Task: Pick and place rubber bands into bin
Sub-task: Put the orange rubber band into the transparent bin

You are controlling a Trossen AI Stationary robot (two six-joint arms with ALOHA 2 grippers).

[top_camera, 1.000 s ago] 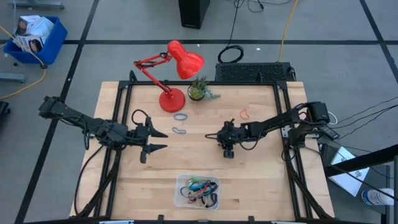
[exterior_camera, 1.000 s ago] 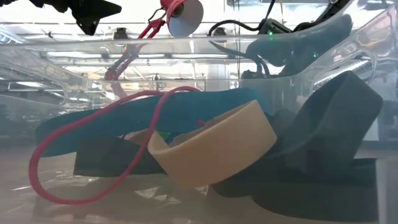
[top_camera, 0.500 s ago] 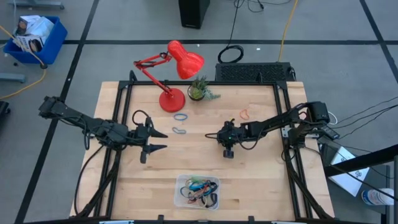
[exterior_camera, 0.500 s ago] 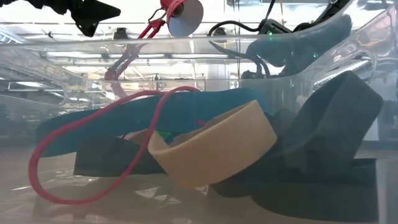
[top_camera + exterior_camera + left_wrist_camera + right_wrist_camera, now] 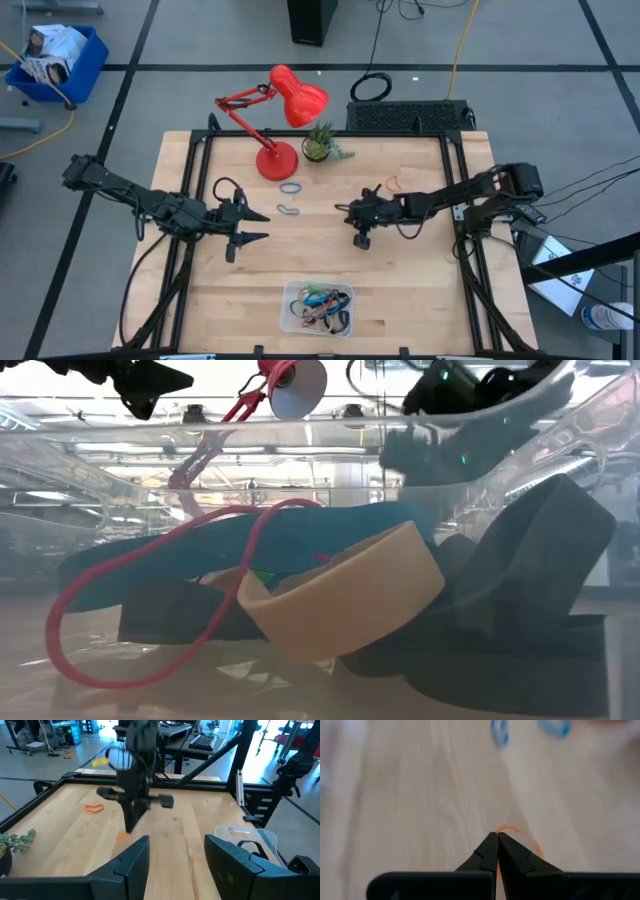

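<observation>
A thin orange rubber band (image 5: 522,839) sits at the tips of my right gripper (image 5: 497,835), which is shut at mid-table (image 5: 340,209) and points toward the left edge. A second orange band (image 5: 393,184) lies on the wood behind it, and two blue bands (image 5: 290,188) (image 5: 288,210) lie near the lamp's foot. The clear bin (image 5: 290,300) at the near edge holds several coloured bands, among them a tan one (image 5: 340,595). My left gripper (image 5: 266,225) waits open at mid-left, holding nothing. My right gripper pinches the orange band by a short stretch of its loop (image 5: 503,831) between the free ends of its two fingers. The fingers slant down from the table's right side. The rest of the loop curls out beside the tips; whether it is clear of the wood I cannot tell.
A red desk lamp (image 5: 275,110) and a small potted plant (image 5: 320,146) stand at the far edge. Black frame rails (image 5: 190,200) run along the table's left and right sides. Bare wood lies between the two grippers and the bin.
My right gripper has risen a little off the table and rolled slightly at the wrist, most of it in the last half second.
</observation>
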